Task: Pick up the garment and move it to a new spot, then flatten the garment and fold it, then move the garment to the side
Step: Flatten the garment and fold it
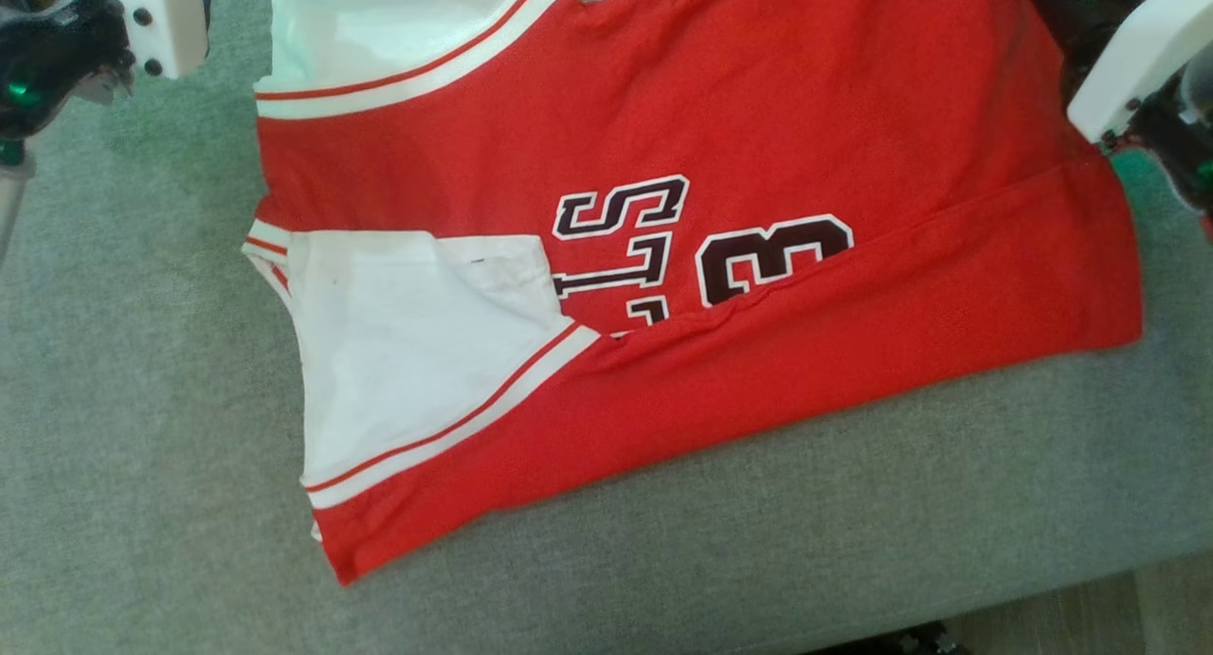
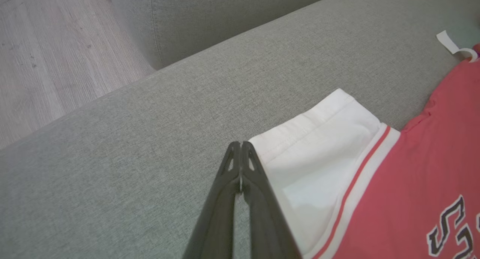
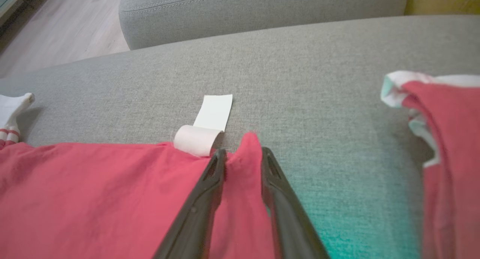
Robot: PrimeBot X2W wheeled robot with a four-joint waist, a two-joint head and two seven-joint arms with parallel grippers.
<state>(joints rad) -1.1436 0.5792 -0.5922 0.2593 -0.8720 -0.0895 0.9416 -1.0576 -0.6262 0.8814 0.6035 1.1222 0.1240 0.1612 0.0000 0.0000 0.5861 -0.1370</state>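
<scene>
Lying half-folded on grey cushion, red-and-white jersey

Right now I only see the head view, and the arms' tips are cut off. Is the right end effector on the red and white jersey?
Observer: Yes. In the right wrist view, a fold of the red and white fabric jersey stands between the fingers of the right end effector. I can't tell if it's squeezed tight.
Operator: What's next to it?
Observer: A curled white label lies just past the fingertips, at the jersey's edge.
Operator: And the left one?
Observer: The left end effector is shut on the corner of the white sleeve.
</scene>
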